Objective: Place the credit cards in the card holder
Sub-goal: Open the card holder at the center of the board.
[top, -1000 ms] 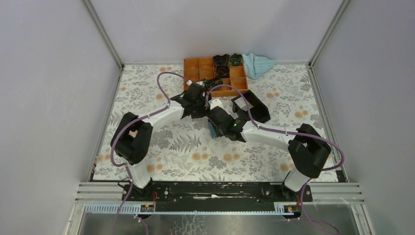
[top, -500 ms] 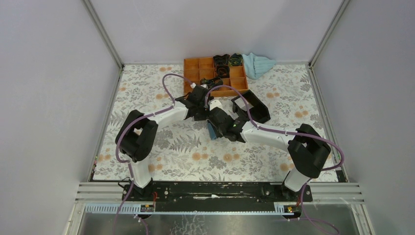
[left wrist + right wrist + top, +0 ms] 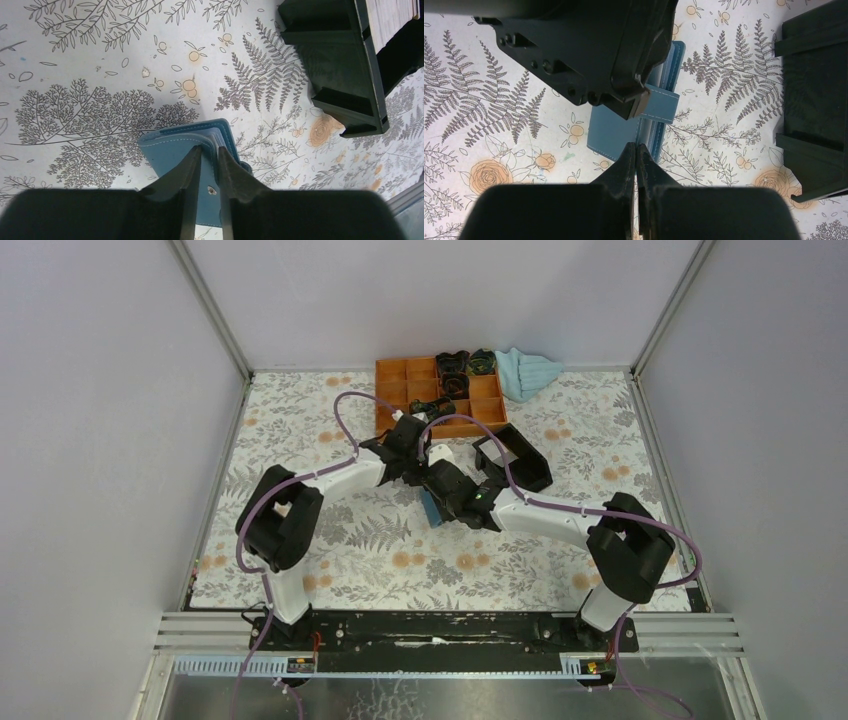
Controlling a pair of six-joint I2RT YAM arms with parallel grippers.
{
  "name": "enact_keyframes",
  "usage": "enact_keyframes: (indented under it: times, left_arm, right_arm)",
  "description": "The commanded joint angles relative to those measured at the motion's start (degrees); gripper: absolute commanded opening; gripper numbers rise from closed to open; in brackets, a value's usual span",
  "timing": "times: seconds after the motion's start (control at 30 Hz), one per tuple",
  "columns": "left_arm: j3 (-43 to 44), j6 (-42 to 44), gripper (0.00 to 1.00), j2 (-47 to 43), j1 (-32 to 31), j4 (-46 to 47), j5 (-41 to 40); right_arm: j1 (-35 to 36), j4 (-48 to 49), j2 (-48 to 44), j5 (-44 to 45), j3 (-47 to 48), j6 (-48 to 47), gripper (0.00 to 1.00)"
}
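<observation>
Near the middle of the flower-printed surface (image 3: 350, 550), a little toward its far edge, the card holder (image 3: 170, 150) is a teal-blue case tilted up on edge, with both arms bent in over it from the near edge

The left claw (image 3: 209, 150) sits directly above the case, its two fingers (image 3: 192, 167) standing close together with only a narrow slot between them. Their tips overlap the case's upper face close to one long edge. Blue leather and a small metal snap (image 3: 208, 190) show through the slot. Whether the fingers actually pinch the leather or only stand over it cannot be told from these views

The right claw (image 3: 636, 147) has its fingers pressed together, with nothing visible between them. Its tips meet the near edge of the case, so the case lies just beyond them. In the right wrist view the body of the left claw covers the far part of the case, and one of its finger ends sits against a lighter blue strap (image 3: 663, 104) that crosses the case's edge on the side facing the black box (image 3: 515, 462)

That black box stands just beside the case, toward the right edge of the surface, apart from it, and is black inside, with a pale item at one end. An orange tray (image 3: 392, 368) sits at the far edge, with a light blue cloth (image 3: 528, 372) bunched next to it toward the far right corner
</observation>
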Motion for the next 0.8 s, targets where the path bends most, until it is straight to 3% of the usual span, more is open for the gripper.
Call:
enact_keyframes:
  times: [0.0, 0.1, 0.17, 0.53, 0.77]
  left_arm:
    - [-2.2, 0.3, 0.17, -1.1, -0.5, 1.6, 0.1]
    - [-2.8, 0.6, 0.00, -1.3, -0.6, 1.7, 0.4]
    - [-3.2, 0.8, 0.00, -1.4, -0.6, 1.8, 0.5]
    - [-6.5, 1.4, 0.00, -2.8, -0.7, 3.6, 0.6]
    - [-9.5, 1.5, 0.00, -5.6, -0.6, 6.2, 0.9]
  right_arm:
    - [0.6, 0.9, -0.1, 2.1, 2.4, 0.4, 0.00]
    - [0.6, 1.0, -0.3, 2.0, 2.3, 0.6, 0.00]
    - [0.6, 1.0, -0.4, 1.6, 2.3, 0.6, 0.01]
    - [0.5, 2.1, -3.1, 2.9, 0.1, 1.9, 0.43]
    - [0.5, 3.9, -8.1, 2.6, -3.4, 5.2, 0.47]
